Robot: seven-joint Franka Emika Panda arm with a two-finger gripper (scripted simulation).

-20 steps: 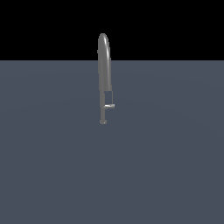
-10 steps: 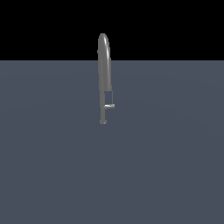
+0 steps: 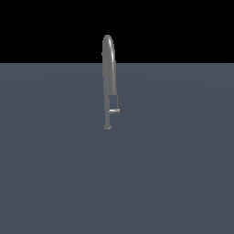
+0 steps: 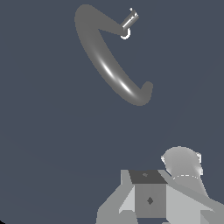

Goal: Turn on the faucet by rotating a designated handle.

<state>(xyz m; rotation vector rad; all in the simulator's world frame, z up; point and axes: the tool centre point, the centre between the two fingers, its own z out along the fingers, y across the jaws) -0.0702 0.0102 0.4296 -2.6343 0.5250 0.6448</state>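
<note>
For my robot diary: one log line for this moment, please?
faucet: upright | handle: untouched | gripper: apart from faucet, state unclear

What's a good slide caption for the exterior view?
Grey arched faucet standing alone on a dark floor, its short handle jutting low; no arm visible.

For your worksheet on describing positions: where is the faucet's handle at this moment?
In the exterior view, the handle juts toward the exterior view's right from low on the faucet stem, just above its small round foot, near the middle of the grey surface.
</note>
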